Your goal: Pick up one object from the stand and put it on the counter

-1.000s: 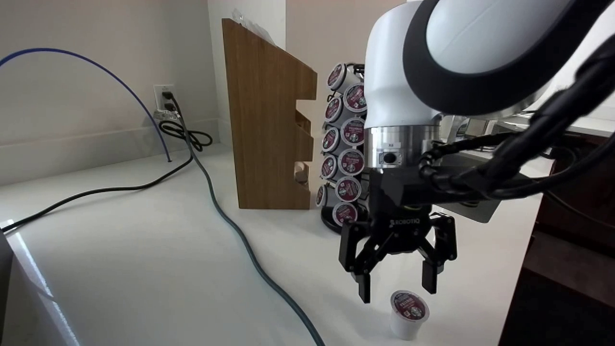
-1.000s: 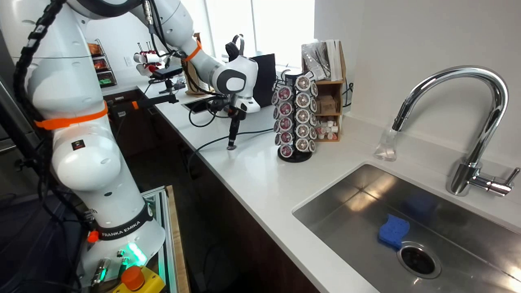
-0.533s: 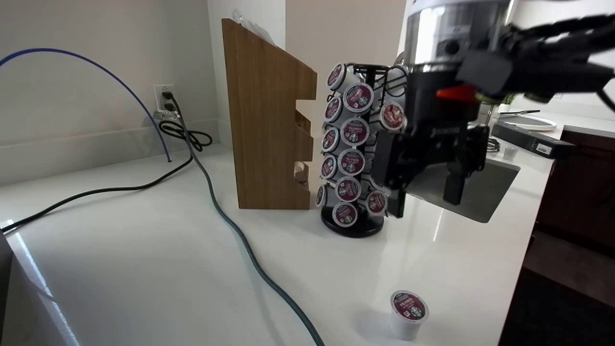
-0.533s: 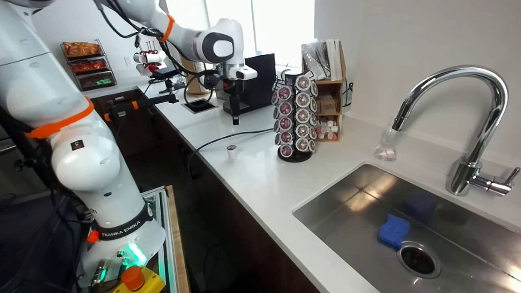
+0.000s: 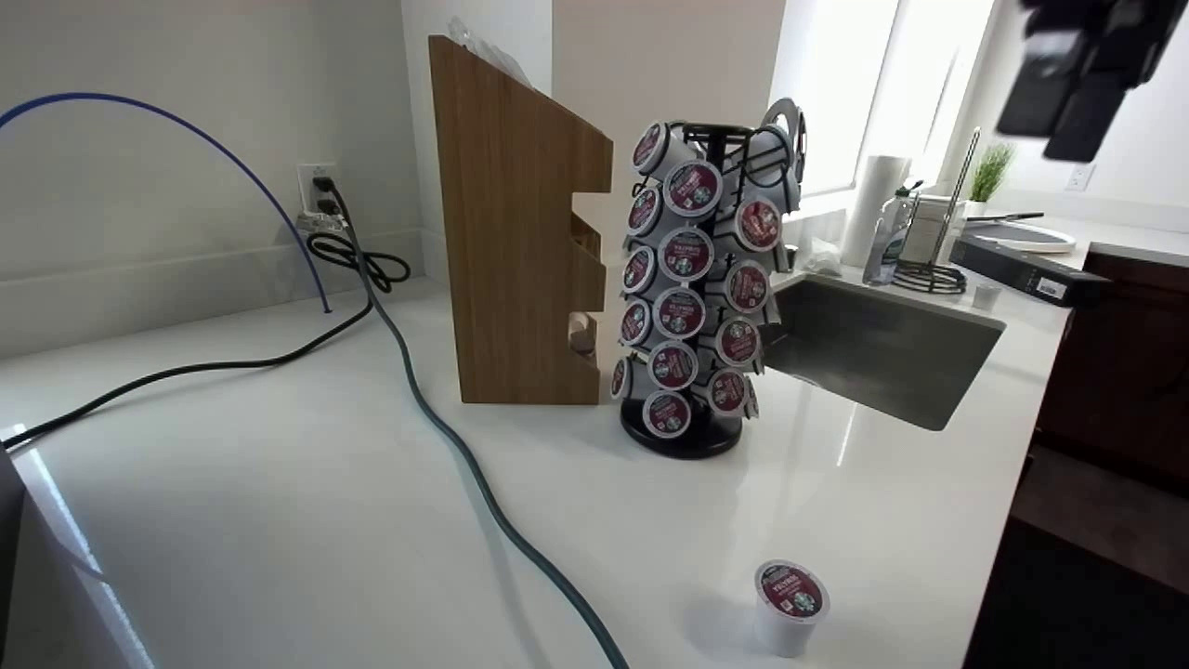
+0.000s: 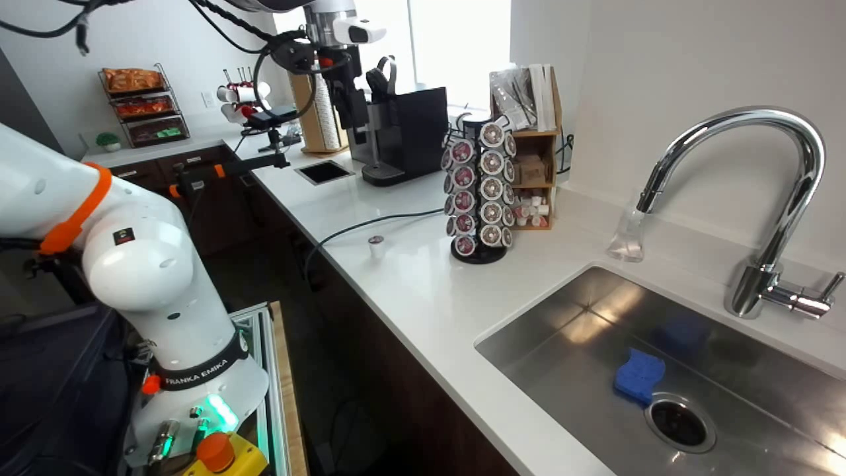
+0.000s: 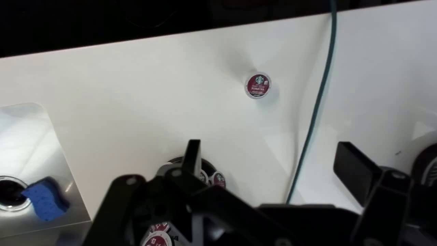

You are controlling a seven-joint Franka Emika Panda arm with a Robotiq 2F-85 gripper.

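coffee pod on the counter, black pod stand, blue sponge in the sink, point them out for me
Coffee pod (image 7: 258,86): in the wrist view, on its lid.
Black pod stand (image 5: 711,436): in an exterior view, on its round base.
Blue sponge (image 6: 640,375): in an exterior view, on the middle of its upper face.

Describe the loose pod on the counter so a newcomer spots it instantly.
On the white counter, look between the metal sink and the green-grey cable. Nearer the cable stands a small coffee pod, upright, pale cup below, maroon lid facing up. Unlike the racked pods on the black carousel, it stands alone, straight on the counter.
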